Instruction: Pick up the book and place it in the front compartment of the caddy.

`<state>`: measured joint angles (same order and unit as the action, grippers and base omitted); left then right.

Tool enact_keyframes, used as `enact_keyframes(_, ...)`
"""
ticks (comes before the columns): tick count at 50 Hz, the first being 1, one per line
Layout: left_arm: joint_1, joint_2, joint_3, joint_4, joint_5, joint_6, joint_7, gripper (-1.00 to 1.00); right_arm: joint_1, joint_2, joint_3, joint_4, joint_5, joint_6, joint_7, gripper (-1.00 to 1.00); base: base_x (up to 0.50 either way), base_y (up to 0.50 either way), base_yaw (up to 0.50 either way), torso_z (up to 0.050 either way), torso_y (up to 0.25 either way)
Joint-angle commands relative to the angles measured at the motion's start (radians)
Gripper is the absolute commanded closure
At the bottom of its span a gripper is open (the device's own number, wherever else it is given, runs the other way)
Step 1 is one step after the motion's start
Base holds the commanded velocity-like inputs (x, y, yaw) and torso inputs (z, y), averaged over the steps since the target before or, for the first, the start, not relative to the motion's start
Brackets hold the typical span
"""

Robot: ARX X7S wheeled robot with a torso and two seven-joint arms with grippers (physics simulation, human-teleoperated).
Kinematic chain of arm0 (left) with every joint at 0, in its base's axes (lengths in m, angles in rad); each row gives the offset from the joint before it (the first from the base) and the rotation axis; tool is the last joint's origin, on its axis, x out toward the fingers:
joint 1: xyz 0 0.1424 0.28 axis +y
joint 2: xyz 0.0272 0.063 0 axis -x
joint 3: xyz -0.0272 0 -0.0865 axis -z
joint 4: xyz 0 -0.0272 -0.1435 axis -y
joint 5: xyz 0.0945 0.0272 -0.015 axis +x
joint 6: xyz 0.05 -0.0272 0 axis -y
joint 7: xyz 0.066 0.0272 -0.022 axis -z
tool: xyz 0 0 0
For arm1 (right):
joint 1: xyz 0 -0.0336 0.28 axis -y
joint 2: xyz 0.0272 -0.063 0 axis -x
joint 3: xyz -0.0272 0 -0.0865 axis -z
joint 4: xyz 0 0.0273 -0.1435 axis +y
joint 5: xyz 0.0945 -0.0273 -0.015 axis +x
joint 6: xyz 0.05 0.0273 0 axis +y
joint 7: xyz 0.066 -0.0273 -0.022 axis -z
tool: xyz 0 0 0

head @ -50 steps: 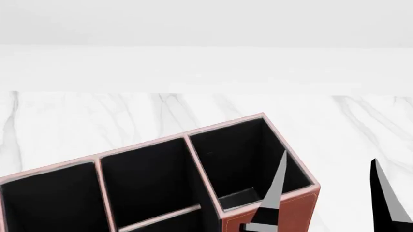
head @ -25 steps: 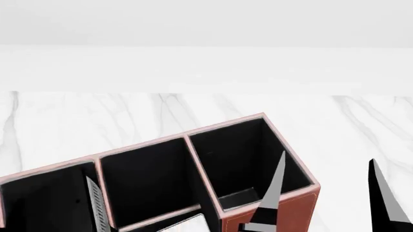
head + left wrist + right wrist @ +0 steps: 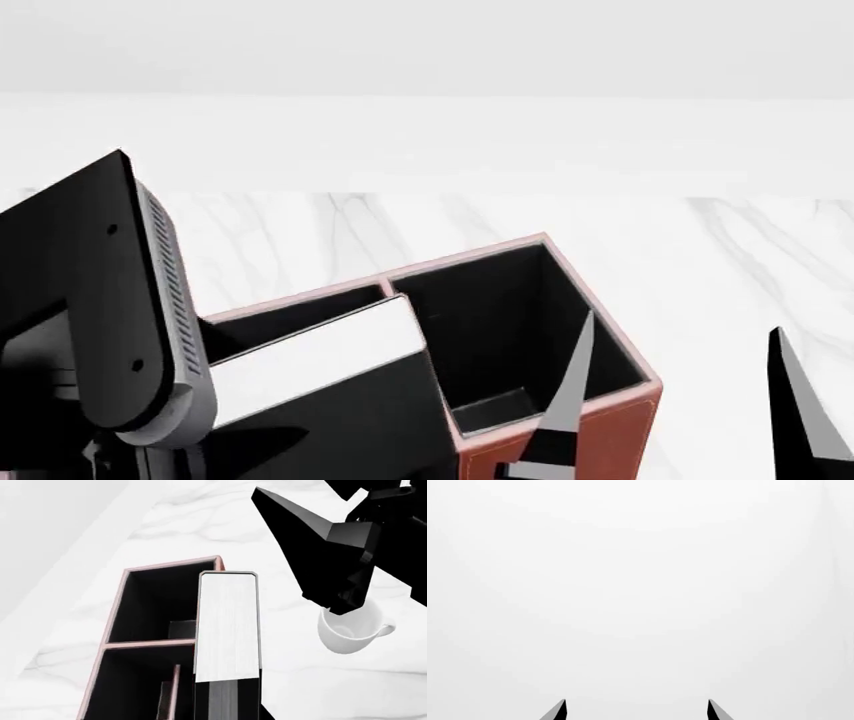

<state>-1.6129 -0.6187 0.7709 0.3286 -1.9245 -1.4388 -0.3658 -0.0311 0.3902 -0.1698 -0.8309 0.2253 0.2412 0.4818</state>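
now the left gripper is clamping the book, holding it tilted over the caddy, white page edge showing, above the cells and not inside one. the right gripper is hanging beside the caddy's end wall, its fingers spread apart and holding nothing. a white mug is sitting on the marble table, apart from the caddy.
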Motion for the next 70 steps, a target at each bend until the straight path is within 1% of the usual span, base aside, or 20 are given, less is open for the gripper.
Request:
enact_keyframes(1, -0.122, 0.033, -0.042, -0.073, 0.063, -0.032, 0.086, 1.00, -0.006, -0.016, 0.026, -0.004, -0.009, -0.004, -0.021, -1.00, 0.00, 0.00, 0.00, 0.000, 0.000)
enact_keyframes(6, -0.143, 0.038, -0.035, -0.084, 0.103, -0.046, 0.129, 1.00, -0.003, -0.014, 0.025, -0.009, -0.008, 0.000, -0.018, -1.00, 0.00, 0.00, 0.00, 0.000, 0.002)
enact_keyframes(14, -0.191, 0.049, -0.017, -0.122, 0.248, -0.062, 0.257, 1.00, -0.002, -0.010, 0.030, -0.009, -0.002, -0.002, -0.015, -1.00, 0.00, 0.00, 0.00, 0.002, 0.001)
enact_keyframes(17, -0.177, 0.043, -0.010, -0.102, 0.291, -0.045, 0.280, 1.00, -0.003, -0.010, 0.031, -0.004, -0.001, -0.008, -0.015, -1.00, 0.00, 0.00, 0.00, 0.000, 0.000)
enact_keyframes(22, -0.209, 0.049, 0.033, -0.124, 0.413, -0.034, 0.378, 1.00, -0.004, -0.007, 0.033, -0.012, 0.003, -0.002, -0.011, -1.00, 0.00, 0.00, 0.00, 0.000, 0.002)
enact_keyframes(28, -0.225, 0.053, 0.083, -0.143, 0.510, -0.003, 0.452, 1.00, -0.006, -0.006, 0.033, -0.007, 0.004, -0.008, -0.009, -1.00, 0.00, 0.00, 0.00, 0.000, 0.000)
enact_keyframes(36, -0.213, 0.060, 0.140, -0.153, 0.588, 0.035, 0.498, 1.00, -0.006, -0.002, 0.036, -0.015, 0.009, -0.002, -0.004, -1.00, 0.00, 0.00, 0.00, 0.000, 0.001)
enact_keyframes(38, -0.202, 0.060, 0.149, -0.151, 0.590, 0.036, 0.494, 1.00, -0.007, -0.001, 0.037, -0.015, 0.010, -0.004, -0.003, -1.00, 0.00, 0.00, 0.00, 0.000, 0.000)
enact_keyframes(39, -0.211, 0.063, 0.166, -0.170, 0.613, 0.042, 0.522, 1.00, -0.008, 0.000, 0.040, -0.013, 0.011, -0.008, -0.004, -1.00, 0.00, 0.00, 0.00, 0.000, 0.000)
enact_keyframes(41, -0.202, 0.058, 0.177, -0.166, 0.630, 0.057, 0.531, 1.00, -0.009, 0.001, 0.040, -0.013, 0.011, -0.009, -0.003, -1.00, 0.00, 0.00, 0.00, 0.000, 0.005)
enact_keyframes(42, -0.175, 0.054, 0.168, -0.153, 0.612, 0.060, 0.504, 1.00, -0.010, 0.002, 0.041, -0.017, 0.011, -0.006, -0.001, -1.00, 0.00, 0.00, 0.00, 0.000, 0.000)
enact_keyframes(45, -0.168, 0.052, 0.190, -0.155, 0.640, 0.076, 0.527, 1.00, -0.009, 0.004, 0.041, -0.022, 0.012, -0.003, 0.001, -1.00, 0.00, 0.00, 0.00, 0.000, 0.000)
enact_keyframes(47, -0.154, 0.050, 0.192, -0.146, 0.628, 0.072, 0.515, 1.00, -0.009, 0.004, 0.039, -0.019, 0.011, -0.005, 0.001, -1.00, 0.00, 0.00, 0.00, 0.000, 0.000)
enact_keyframes(53, -0.097, 0.044, 0.224, -0.146, 0.678, 0.132, 0.544, 1.00, -0.006, 0.007, 0.032, -0.009, 0.006, -0.009, -0.002, -1.00, 0.00, 0.00, 0.00, 0.000, 0.002)
enact_keyframes(56, -0.075, 0.039, 0.239, -0.146, 0.701, 0.153, 0.548, 1.00, -0.002, 0.008, 0.029, -0.013, 0.008, 0.000, 0.000, -1.00, 0.00, 0.00, 0.00, 0.000, 0.003)
enact_keyframes(57, -0.067, 0.041, 0.230, -0.150, 0.684, 0.149, 0.535, 1.00, -0.002, 0.009, 0.029, -0.015, 0.008, 0.002, 0.001, -1.00, 0.00, 0.00, 0.00, 0.000, 0.000)
enact_keyframes(60, -0.032, 0.035, 0.254, -0.147, 0.719, 0.184, 0.551, 1.00, -0.002, 0.011, 0.029, -0.023, 0.008, 0.008, 0.004, -1.00, 0.00, 0.00, 0.00, 0.000, 0.000)
enact_keyframes(70, 0.015, 0.037, 0.290, -0.162, 0.771, 0.235, 0.569, 1.00, -0.004, 0.014, 0.026, -0.015, 0.005, 0.000, 0.006, -1.00, 0.00, 0.00, 0.00, 0.001, 0.001)
